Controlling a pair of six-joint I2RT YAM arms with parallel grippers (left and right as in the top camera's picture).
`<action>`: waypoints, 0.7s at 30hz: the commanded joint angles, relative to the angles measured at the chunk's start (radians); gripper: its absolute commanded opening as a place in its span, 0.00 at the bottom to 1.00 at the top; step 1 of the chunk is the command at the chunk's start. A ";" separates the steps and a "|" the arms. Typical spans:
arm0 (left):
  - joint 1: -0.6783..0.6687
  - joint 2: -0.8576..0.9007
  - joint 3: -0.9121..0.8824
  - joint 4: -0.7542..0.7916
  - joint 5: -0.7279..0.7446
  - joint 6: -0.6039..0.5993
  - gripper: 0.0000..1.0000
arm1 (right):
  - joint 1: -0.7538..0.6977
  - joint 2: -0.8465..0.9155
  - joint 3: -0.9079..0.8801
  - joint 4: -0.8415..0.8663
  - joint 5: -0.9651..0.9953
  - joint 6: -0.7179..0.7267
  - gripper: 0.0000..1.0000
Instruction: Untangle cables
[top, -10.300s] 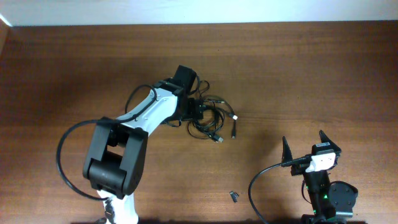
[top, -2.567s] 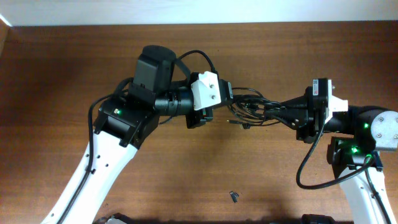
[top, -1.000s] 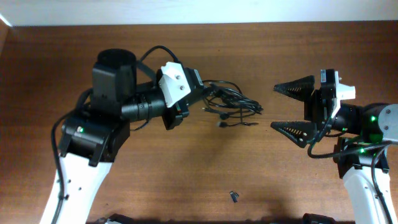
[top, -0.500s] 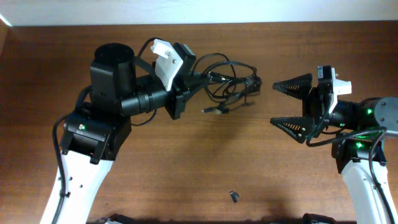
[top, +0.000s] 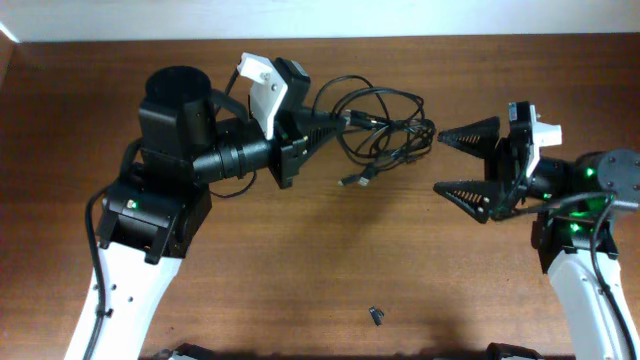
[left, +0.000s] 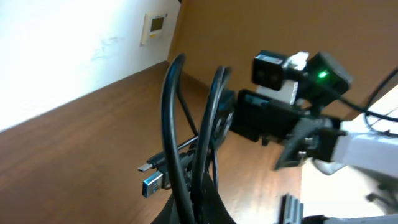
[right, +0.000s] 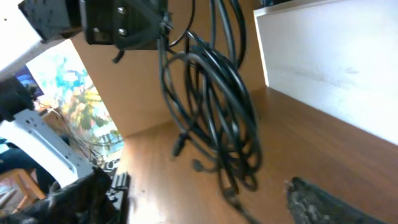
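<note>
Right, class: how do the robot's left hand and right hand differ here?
The left hand is shut on the cables; the right hand is open and empty. The left hand touches the cables; the right hand appears just short of them. Both point toward the cables.

A tiny dark piece (top: 377, 316) lies on the brown wooden table (top: 300, 270), below a white wall (top: 400, 18).

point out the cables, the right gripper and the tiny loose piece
cables (right: 230, 106), right wrist view, middle of the hanging bundle
right gripper (top: 439, 162), overhead view, midway between its open fingertips
tiny loose piece (top: 377, 316), overhead view, its middle
</note>
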 joint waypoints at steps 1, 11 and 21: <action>0.004 -0.004 0.010 0.018 0.029 -0.109 0.00 | -0.005 0.010 0.015 0.004 0.064 -0.015 0.82; 0.003 -0.004 0.010 0.029 0.029 -0.153 0.00 | -0.003 0.010 0.015 0.010 0.105 -0.014 0.70; -0.034 -0.004 0.010 0.077 0.011 -0.189 0.00 | -0.003 0.010 0.015 0.010 0.105 -0.014 0.78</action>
